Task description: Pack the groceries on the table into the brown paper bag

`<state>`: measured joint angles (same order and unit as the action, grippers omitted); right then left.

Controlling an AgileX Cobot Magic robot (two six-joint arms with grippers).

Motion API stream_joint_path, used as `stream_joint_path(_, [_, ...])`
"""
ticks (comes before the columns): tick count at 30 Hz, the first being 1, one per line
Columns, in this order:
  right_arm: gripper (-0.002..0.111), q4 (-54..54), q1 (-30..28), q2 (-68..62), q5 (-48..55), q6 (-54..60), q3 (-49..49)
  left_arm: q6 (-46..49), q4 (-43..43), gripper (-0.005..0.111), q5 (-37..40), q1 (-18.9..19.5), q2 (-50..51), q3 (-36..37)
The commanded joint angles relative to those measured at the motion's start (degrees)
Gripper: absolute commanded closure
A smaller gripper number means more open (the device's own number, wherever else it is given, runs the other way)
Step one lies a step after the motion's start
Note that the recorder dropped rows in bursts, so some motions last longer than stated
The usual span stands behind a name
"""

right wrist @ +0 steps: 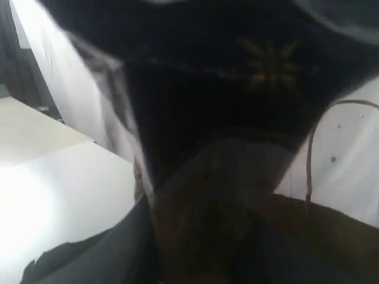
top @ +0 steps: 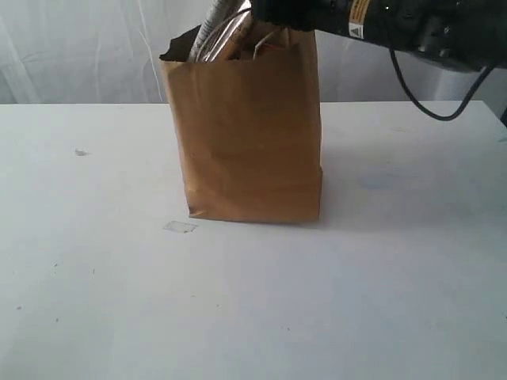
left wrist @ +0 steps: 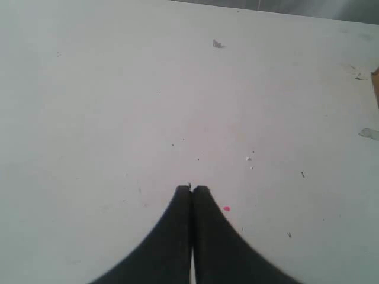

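White table (top: 253, 317) lies nearest, lightly specked. Upright mid-table stands the brown paper bag (top: 249, 134), a clear packet (top: 215, 32) projecting from its rim. Over the bag mouth, the right gripper (top: 273, 12): partly shut, hold cannot be told. Above bare table, the left gripper (left wrist: 192, 189): fully closed, empty.

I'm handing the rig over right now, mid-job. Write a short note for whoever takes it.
Left gripper: shut, holding nothing, over the white table.
Right gripper: at the mouth of the brown paper bag. It is partly shut; its wrist view is dark and blurred, so I cannot tell whether it is holding anything.
Bag: upright mid-table, with a clear-wrapped packet poking above its rim.
Done: the exterior view shows no groceries loose on the table.
Left: check what the right gripper holds, release it inside the bag, then lift the arm clear.
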<state>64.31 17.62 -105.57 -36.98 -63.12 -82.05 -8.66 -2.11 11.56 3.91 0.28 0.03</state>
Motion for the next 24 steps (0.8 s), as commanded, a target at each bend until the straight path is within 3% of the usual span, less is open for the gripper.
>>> stream_joint_path(1, [0.09, 6.66, -0.35, 0.35, 6.51, -1.63, 0.49, -0.16, -0.38, 0.107, -0.2, 0.06, -0.28, -0.03])
stream_joint_path(6, [0.09, 15.86, -0.35, 3.99, 11.45, -8.69, 0.49, -0.16, -0.38, 0.107, -0.2, 0.06, -0.28, -0.03])
stream_joint_path(10, [0.09, 34.75, -0.35, 6.62, 11.05, -28.87, 0.49, -0.16, -0.38, 0.107, -0.2, 0.06, -0.28, -0.03])
stream_joint_path(16, [0.087, 35.64, -0.49, 7.77, 8.2, -31.21, 0.49, -0.16, -0.38, 0.107, -0.2, 0.06, -0.28, -0.03])
stream_joint_path(24, [0.064, 35.64, -0.49, 8.35, 6.75, -34.82, 0.49, -0.16, -0.38, 0.107, -0.2, 0.06, -0.28, -0.03])
